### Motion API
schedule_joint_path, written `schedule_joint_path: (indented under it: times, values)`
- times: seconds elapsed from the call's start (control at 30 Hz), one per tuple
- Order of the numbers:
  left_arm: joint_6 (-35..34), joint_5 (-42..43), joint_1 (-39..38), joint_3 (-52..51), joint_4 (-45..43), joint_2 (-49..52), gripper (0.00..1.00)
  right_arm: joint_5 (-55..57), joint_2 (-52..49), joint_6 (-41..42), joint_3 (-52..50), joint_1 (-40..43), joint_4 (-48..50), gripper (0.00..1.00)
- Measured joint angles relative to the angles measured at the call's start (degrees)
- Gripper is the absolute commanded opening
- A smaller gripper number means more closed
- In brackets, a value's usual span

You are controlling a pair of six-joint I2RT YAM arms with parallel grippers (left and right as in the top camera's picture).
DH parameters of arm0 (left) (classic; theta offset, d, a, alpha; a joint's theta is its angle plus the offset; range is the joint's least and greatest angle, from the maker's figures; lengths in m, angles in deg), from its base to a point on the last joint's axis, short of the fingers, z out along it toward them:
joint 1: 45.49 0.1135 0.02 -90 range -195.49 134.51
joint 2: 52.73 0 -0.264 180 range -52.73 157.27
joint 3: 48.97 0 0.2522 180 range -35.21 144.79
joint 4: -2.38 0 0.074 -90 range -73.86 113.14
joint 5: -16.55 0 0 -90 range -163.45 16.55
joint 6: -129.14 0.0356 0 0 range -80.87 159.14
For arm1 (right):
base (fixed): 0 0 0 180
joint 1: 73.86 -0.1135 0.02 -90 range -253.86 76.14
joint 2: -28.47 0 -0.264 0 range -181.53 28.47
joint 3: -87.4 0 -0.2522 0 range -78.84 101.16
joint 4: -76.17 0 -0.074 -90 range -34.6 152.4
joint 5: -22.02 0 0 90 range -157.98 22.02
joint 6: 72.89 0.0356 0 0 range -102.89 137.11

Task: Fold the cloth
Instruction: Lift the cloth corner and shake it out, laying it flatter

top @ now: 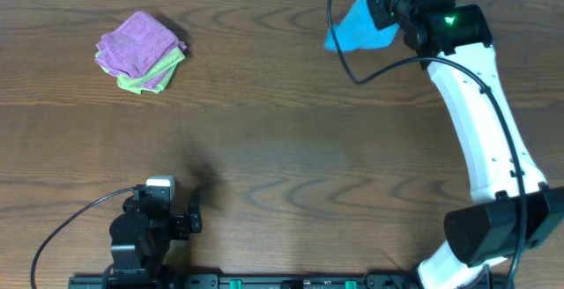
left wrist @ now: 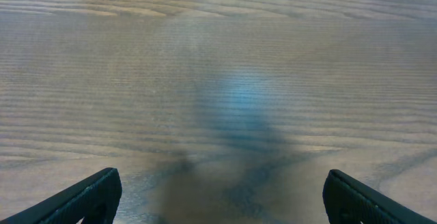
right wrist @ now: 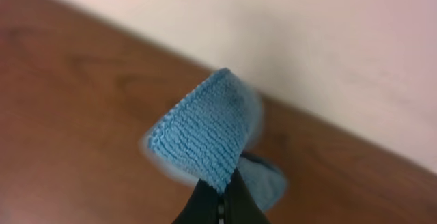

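My right hand [right wrist: 220,191] pinches the cloth [right wrist: 201,138] by its edge, raised off the tabletop [right wrist: 82,115], presumably to start folding.

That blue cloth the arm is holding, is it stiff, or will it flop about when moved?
Probably floppy: the cloth curls over above the shut right gripper instead of standing flat. Likely light, since a small pinch holds it. Its ribbed, towel-like weave suggests it won't slip easily.
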Motion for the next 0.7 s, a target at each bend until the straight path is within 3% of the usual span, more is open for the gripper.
schedule_joint_path:
  times: [0.13, 0.27, 0.3, 0.33, 0.53, 0.7]
  values:
    - [0.00, 0.00, 0.00, 0.00, 0.00, 0.00, 0.95, -5.86, -0.85, -0.24, 0.17, -3.37, -5.97, 0.04]
    - [-0.02, 0.00, 0.00, -0.02, -0.02, 0.00, 0.95, -12.96, -5.03, -0.35, 0.57, -10.78, -10.99, 0.29]
    - [-0.02, 0.00, 0.00, -0.02, -0.02, 0.00, 0.95, -14.97, -6.78, -0.70, 0.57, -13.27, -11.80, 0.46]
    - [0.00, 0.00, 0.00, -0.02, 0.00, 0.00, 0.95, -16.57, -8.48, -0.79, 0.57, -15.56, -12.33, 0.51]
    - [0.00, 0.00, 0.00, -0.04, 0.00, 0.00, 0.95, -20.55, -13.73, -1.46, 0.33, -26.95, -12.66, 0.71]
    - [0.00, 0.00, 0.00, -0.02, -0.02, 0.00, 0.95, -16.48, -13.27, -1.16, 0.48, -26.97, -17.79, 0.83]
